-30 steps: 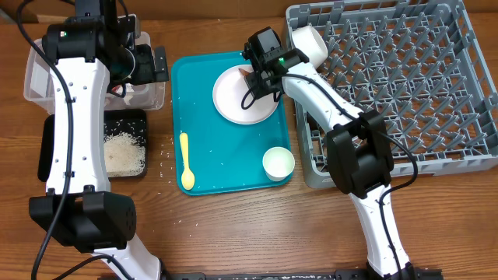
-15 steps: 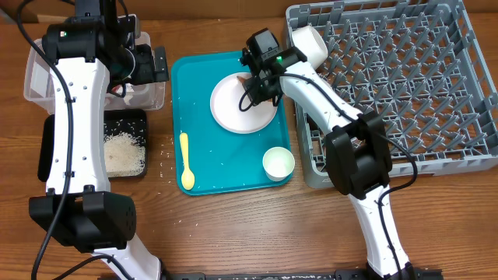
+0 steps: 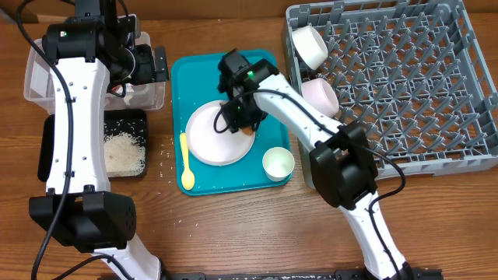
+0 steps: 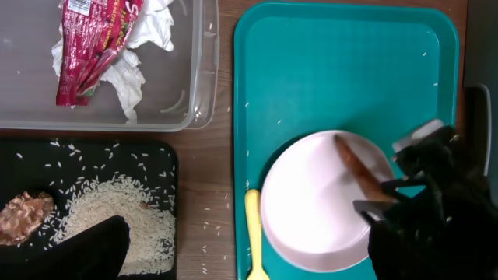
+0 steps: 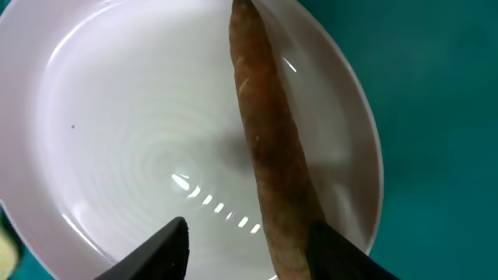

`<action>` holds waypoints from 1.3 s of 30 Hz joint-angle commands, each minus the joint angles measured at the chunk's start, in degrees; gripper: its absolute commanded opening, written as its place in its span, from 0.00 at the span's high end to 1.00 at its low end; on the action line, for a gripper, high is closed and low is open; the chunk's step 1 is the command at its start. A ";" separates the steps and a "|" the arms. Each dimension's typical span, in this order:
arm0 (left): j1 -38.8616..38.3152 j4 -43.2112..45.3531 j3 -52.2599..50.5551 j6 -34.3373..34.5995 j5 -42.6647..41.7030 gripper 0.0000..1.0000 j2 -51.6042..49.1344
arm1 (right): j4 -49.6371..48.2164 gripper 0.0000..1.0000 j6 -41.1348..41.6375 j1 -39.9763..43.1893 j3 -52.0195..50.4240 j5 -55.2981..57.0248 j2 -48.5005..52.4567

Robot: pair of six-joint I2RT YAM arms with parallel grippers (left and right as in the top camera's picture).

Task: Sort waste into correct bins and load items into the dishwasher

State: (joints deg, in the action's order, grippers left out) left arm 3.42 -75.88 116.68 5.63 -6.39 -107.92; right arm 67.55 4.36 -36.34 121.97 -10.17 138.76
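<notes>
While paper [image 4: 128, 74] & rice [image 4: 117, 214] are binned, sausage [image 5: 272, 155] lies btwn parted right jaws; plate [image 5: 132, 132], yellow spoon [image 3: 187, 163], cup [image 3: 278, 163] unracked; left jaws wide apart

sausage [image 5: 274, 175] end cut off, spoon [image 4: 254, 233] cropped

Overhead: straight down over whole worktop [image 3: 233, 233]. Left wrist: downward, nearer. Right wrist: closest, on plate [image 5: 140, 132] shared with both.

furniture: wooden table [image 3: 443, 225] | finish: mid-brown, grain running side to side | light: even, soft shadows
</notes>
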 commanded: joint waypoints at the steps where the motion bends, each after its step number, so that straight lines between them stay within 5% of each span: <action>1: -0.07 2.62 -0.24 -0.48 0.46 0.00 -0.61 | 0.70 0.50 2.01 -2.27 -1.84 -6.45 0.85; 12: -0.09 9.66 -0.24 -0.26 -1.44 0.00 -0.61 | 9.97 0.44 3.19 6.82 12.15 -6.45 -10.47; 13: -0.09 9.77 -0.24 -0.26 -2.25 0.09 -0.61 | 10.82 0.43 3.19 7.72 12.85 -6.43 -11.26; 14: -0.11 9.68 -0.24 -0.28 -3.23 0.00 -0.61 | 11.82 0.42 3.19 9.16 13.53 -6.45 -12.39; 20: -1.05 1.88 -0.28 0.79 -11.30 0.00 -1.09 | 15.04 0.38 2.95 17.92 13.81 -6.43 -18.16; 24: -6.34 -5.11 -3.37 0.83 -8.17 0.00 -1.86 | 19.45 0.37 2.93 25.46 13.77 -6.43 -18.97; 32: -18.69 17.86 -27.69 15.04 -3.65 0.31 -2.08 | 22.82 0.37 2.73 29.77 13.46 -5.05 -18.97; 39: -21.59 35.89 -38.88 18.23 -3.26 0.37 -3.26 | 23.78 0.37 2.73 29.59 13.46 -4.92 -18.97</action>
State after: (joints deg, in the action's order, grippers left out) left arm -17.67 -42.46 80.82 20.88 -10.72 -110.39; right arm 91.15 7.44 -6.52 135.28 -15.55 119.92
